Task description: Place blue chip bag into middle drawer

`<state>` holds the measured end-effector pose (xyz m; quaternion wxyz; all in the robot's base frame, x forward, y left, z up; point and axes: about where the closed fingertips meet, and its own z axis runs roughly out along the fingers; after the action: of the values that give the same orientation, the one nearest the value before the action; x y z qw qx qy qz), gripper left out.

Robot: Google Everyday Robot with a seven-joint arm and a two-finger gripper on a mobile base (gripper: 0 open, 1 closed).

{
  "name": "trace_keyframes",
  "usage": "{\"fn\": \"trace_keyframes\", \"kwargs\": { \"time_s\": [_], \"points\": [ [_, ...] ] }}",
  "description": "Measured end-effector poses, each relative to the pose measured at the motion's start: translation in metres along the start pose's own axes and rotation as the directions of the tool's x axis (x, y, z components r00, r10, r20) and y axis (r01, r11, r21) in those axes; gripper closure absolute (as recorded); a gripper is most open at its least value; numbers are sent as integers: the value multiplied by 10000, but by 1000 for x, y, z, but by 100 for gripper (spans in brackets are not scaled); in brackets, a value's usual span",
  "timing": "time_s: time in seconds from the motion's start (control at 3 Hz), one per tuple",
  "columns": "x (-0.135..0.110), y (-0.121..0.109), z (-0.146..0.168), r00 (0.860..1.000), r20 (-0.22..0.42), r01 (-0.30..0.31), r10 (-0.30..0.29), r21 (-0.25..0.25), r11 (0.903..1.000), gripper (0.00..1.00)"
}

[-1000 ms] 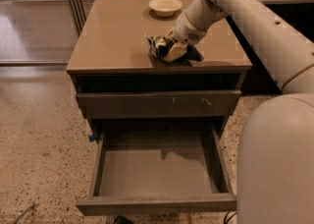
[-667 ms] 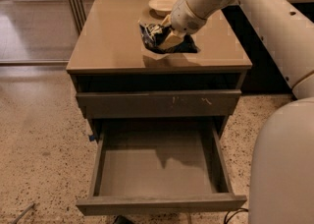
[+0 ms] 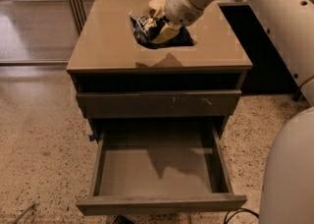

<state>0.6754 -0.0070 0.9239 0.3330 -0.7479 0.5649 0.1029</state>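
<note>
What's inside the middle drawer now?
The middle drawer shows bare grey floor and shadow; its rear is hidden under the upper drawer front. Gripper holds the blue chip bag above the cabinet top.

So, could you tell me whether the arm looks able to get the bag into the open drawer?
Probably yes: the gripper holds the bag above the cabinet top, and the drawer below stands pulled out, with nothing visible between them.

White jointed robot arm (image 3: 255, 2) reaches in from the upper right, wrist angled down-left; cream two-finger gripper (image 3: 164, 30) at its tip, clamped on crinkled dark-blue foil chip bag (image 3: 143, 27).
</note>
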Motion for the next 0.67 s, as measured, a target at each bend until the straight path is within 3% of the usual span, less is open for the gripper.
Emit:
{"fn": "trace_keyframes", "kwargs": {
  "time_s": [0.33, 0.67],
  "points": [
    [-16, 20, 5, 9998, -216, 35, -46, -512, 9987, 100],
    [-33, 54, 6, 9998, -27, -190, 188, -894, 9958, 100]
  ]
}}
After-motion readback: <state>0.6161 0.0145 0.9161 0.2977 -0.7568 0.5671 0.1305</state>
